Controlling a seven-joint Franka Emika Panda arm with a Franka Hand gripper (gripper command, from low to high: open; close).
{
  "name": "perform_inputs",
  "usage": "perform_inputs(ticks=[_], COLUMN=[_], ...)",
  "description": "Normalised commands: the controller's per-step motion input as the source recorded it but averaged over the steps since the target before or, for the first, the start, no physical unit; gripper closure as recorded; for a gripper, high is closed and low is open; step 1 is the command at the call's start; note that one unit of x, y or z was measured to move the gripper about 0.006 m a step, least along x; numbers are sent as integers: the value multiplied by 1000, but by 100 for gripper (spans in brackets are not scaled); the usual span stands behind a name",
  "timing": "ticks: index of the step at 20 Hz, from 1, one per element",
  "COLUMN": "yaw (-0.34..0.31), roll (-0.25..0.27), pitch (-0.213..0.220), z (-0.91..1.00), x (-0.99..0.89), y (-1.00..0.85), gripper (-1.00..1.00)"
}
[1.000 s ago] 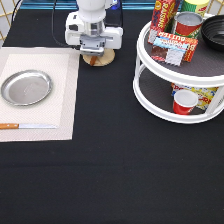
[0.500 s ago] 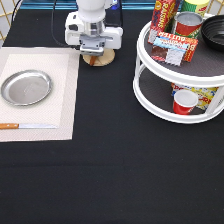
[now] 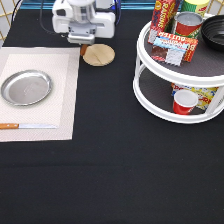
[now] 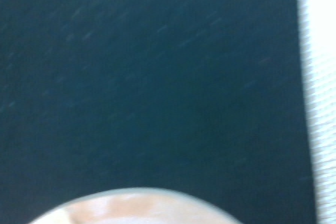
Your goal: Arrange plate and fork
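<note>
The tool (image 3: 83,44) hangs at the exterior view's top, just beside the wooden coaster (image 3: 99,54); it is nearly closed, on a small item. The plate (image 3: 26,87) lies on the pale placemat (image 3: 65,75) at the desk's (image 3: 110,175) left, with a wooden-handled utensil (image 3: 27,126) below it.
</note>
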Motion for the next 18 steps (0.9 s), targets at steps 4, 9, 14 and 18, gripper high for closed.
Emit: perform_inputs(ticks=[4, 9, 14, 18], yaw=[0, -43, -175, -321], roll=[53, 7, 0, 0], pitch=[-5, 0, 9, 10], z=[164, 9, -27, -133], x=[131, 17, -59, -184], y=[-876, -791, -532, -191], gripper=[100, 100, 100, 100])
